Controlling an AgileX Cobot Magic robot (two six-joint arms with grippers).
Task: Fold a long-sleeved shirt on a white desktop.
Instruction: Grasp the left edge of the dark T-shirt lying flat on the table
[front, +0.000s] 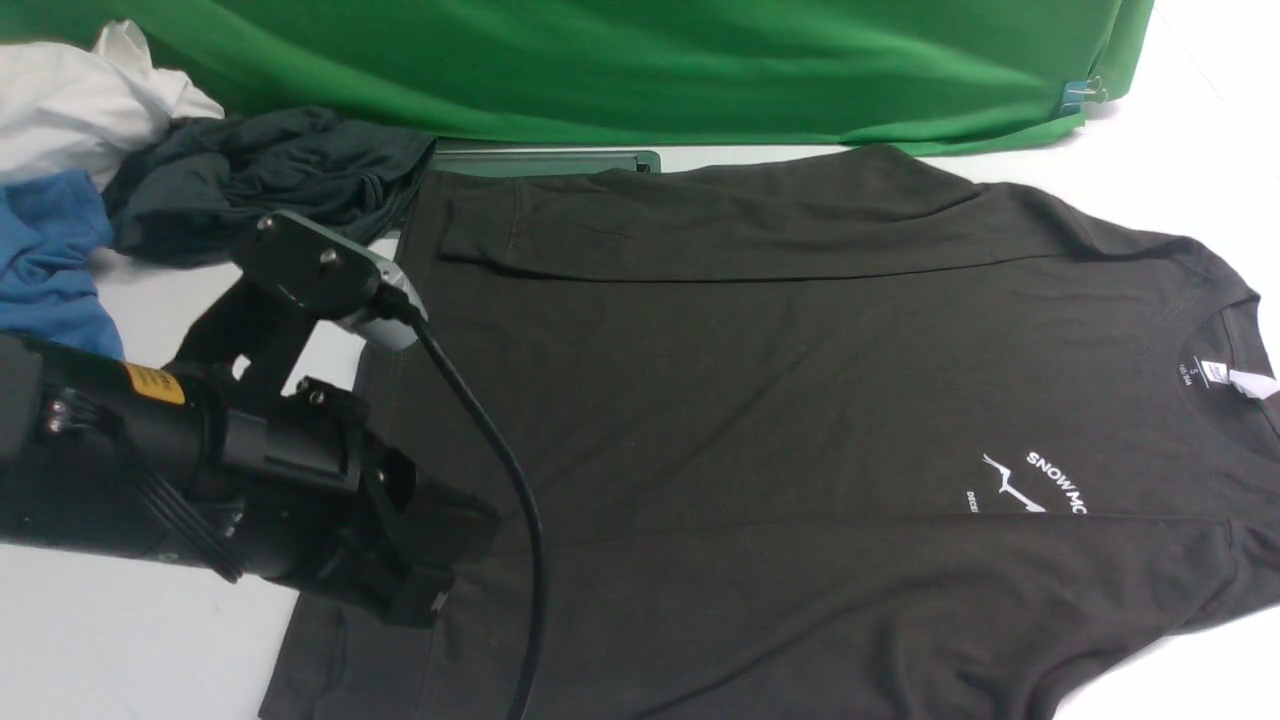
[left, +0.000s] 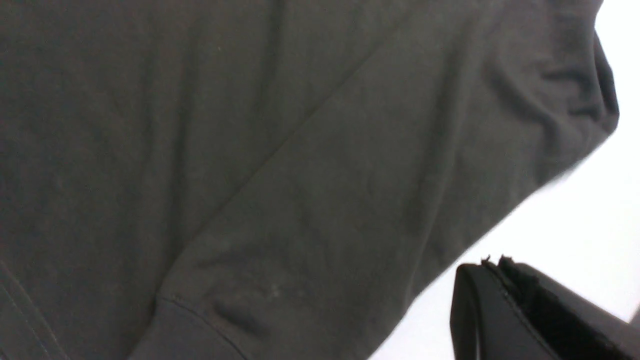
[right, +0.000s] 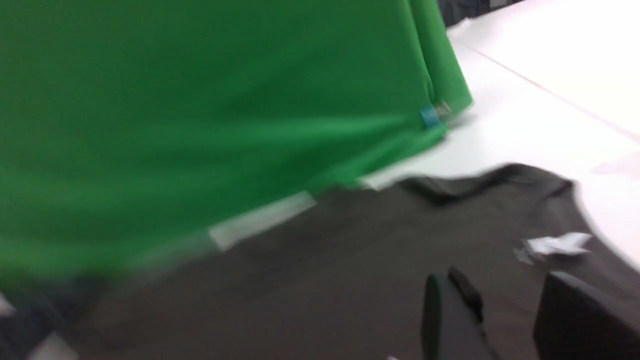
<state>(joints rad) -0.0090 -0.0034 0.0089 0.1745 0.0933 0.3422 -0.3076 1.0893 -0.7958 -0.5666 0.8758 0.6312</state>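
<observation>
The big dark brown-black knit long-sleeved shirt (front: 760, 400) lies flat on the smooth white desktop (front: 120, 640). Its long way runs from side to side across the desk. The bottom hem (front: 320, 650) is on the robot's left and the round neck with the small white label (front: 1225, 375) is on its right. Both sleeves look tucked in along the body. The black left pincer (front: 440, 575) hovers above the near hem corner, so the shirt stretches away from it to the right. Its jaws are pressed together and nothing shows between them. The black right pincer (right: 505, 285) cannot be seen from the front, but its own blurry camera shows it near the neck end with its jaws apart and holding nothing. A fold that brings the hem toward the neck would likely start with the left arm, since it is much nearer the hem.
</observation>
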